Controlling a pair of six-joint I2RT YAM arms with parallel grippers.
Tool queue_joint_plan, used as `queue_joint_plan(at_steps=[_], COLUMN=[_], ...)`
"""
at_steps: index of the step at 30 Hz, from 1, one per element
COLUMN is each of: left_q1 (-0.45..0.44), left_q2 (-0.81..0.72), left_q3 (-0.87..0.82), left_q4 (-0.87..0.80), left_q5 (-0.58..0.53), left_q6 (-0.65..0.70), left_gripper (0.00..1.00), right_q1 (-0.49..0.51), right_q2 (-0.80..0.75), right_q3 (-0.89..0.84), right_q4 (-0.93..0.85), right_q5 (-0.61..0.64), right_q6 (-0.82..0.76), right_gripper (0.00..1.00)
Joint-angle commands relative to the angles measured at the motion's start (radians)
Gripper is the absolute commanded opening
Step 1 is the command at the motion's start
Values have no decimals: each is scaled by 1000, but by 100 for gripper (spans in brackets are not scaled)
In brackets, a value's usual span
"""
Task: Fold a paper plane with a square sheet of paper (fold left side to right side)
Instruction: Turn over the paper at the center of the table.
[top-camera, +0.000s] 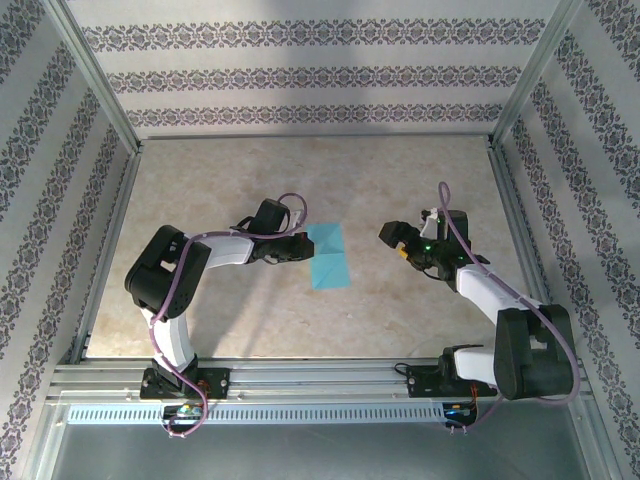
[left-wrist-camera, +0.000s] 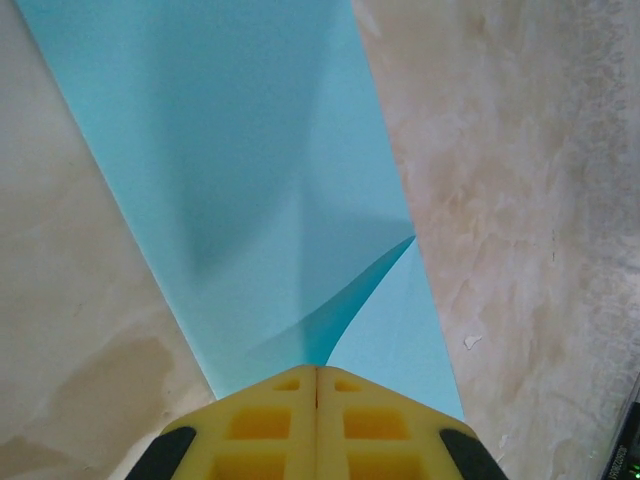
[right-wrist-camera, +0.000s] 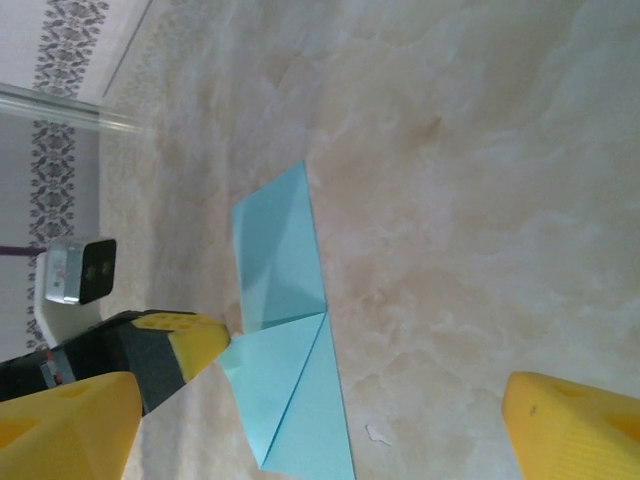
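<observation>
The cyan-blue sheet of paper (top-camera: 328, 258) lies near the middle of the marbled table. It is folded into a long narrow shape with diagonal creased flaps (right-wrist-camera: 285, 330). My left gripper (top-camera: 298, 247) is at the paper's left edge, its yellow jaws pressed together on a flap. That flap curls up off the sheet (left-wrist-camera: 250, 150) into the left gripper (left-wrist-camera: 317, 370). Its yellow fingertip (right-wrist-camera: 200, 340) meets the raised left corner in the right wrist view. My right gripper (top-camera: 393, 238) hovers to the right of the paper, apart from it. The right gripper (right-wrist-camera: 320, 400) is wide open and holds nothing.
Metal frame rails (top-camera: 110, 230) and patterned walls close in the table on three sides. A tiny white scrap (right-wrist-camera: 378, 432) lies on the bare table just right of the paper, and it also shows in the left wrist view (left-wrist-camera: 470, 341). Bare tabletop (top-camera: 230, 180) surrounds the sheet.
</observation>
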Motion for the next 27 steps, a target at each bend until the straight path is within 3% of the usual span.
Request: queue_joint_plan(at_steps=[1, 9, 15, 21, 27], left_q1=[-12, -12, -13, -13, -13], left_q2=[-67, -184, -218, -227, -225], left_q3=[-28, -132, -180, -201, -204], left_q4=[49, 151, 188, 219, 207], left_q5=[-29, -95, -121, -132, -142], left_q6=[16, -37, -60, -74, -67], left_gripper=[3, 0, 0, 0, 0], right_q1=[15, 156, 278, 317, 347], right_q2=[20, 126, 262, 421, 513], right_q3=[9, 67, 135, 177, 223], right_q4=[69, 174, 269, 424, 437], right_q5=[-73, -84, -21, -19, 8], right_q6=[5, 25, 48, 138, 146], right_gripper=[92, 90, 82, 78, 77])
